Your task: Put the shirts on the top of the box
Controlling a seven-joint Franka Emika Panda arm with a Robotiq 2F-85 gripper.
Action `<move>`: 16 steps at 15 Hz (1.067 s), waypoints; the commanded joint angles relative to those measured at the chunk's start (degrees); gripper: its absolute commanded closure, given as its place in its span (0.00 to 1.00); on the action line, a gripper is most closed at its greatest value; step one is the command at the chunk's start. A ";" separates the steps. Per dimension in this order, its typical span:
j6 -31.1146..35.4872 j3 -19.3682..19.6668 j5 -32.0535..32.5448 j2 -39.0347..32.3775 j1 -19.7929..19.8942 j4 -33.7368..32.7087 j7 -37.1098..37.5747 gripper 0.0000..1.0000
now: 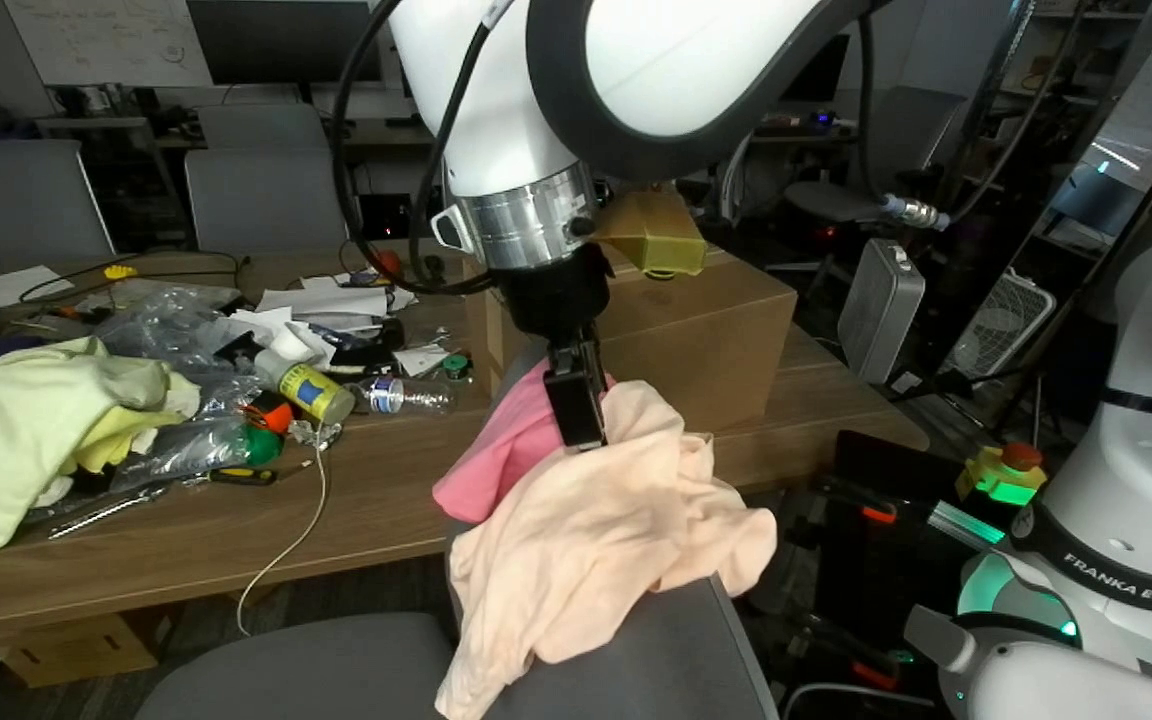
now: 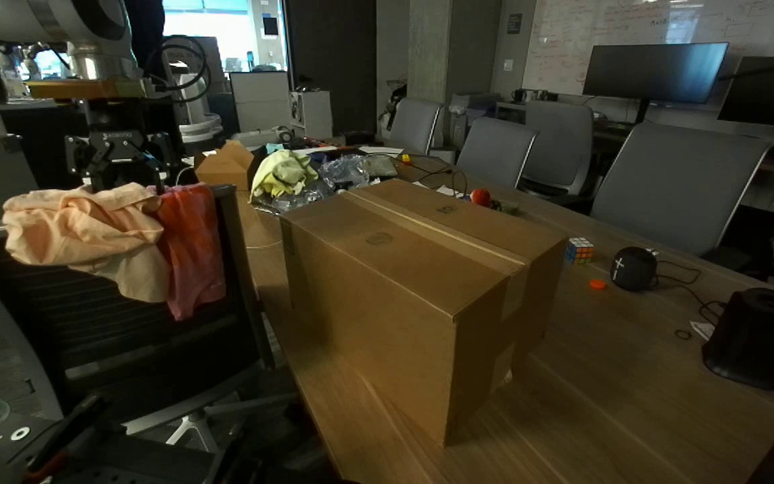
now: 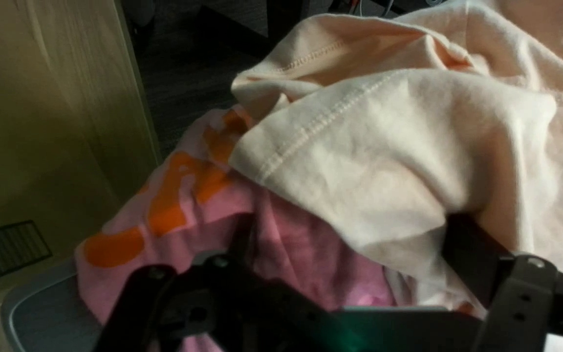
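A peach shirt (image 1: 596,540) and a pink shirt (image 1: 506,450) with orange print lie draped over a chair's top edge; they also show in an exterior view, peach (image 2: 84,222) and pink (image 2: 192,249). My gripper (image 1: 581,435) points down into the shirts. In the wrist view its fingers (image 3: 359,259) stand wide apart, the left one at the pink shirt (image 3: 291,234) and the right one pressed into the peach shirt (image 3: 384,146). The fingertips are partly hidden by cloth. The closed cardboard box (image 2: 387,282) stands on the table beside the chair, its top bare.
The grey chair (image 1: 666,660) stands against the wooden table (image 1: 406,480). A yellow-green cloth (image 1: 46,420), a spray bottle (image 1: 306,385), a plastic bottle (image 1: 406,395) and other clutter lie on the table. Speakers (image 2: 756,336) and a puzzle cube (image 2: 579,250) stand past the box.
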State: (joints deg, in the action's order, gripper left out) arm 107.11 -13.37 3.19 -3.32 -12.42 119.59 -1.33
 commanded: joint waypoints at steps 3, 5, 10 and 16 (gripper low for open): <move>-1.00 0.59 0.62 -0.73 -0.06 -2.04 0.00 0.51; -1.33 0.65 0.76 -0.60 -0.05 -2.31 -0.06 0.66; -1.62 0.74 1.65 -0.14 -0.07 -2.64 0.59 1.00; -0.73 0.66 2.32 1.29 -0.21 -2.03 2.46 0.99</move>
State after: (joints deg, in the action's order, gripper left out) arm 106.48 -12.90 4.14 -3.25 -12.36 117.68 -0.68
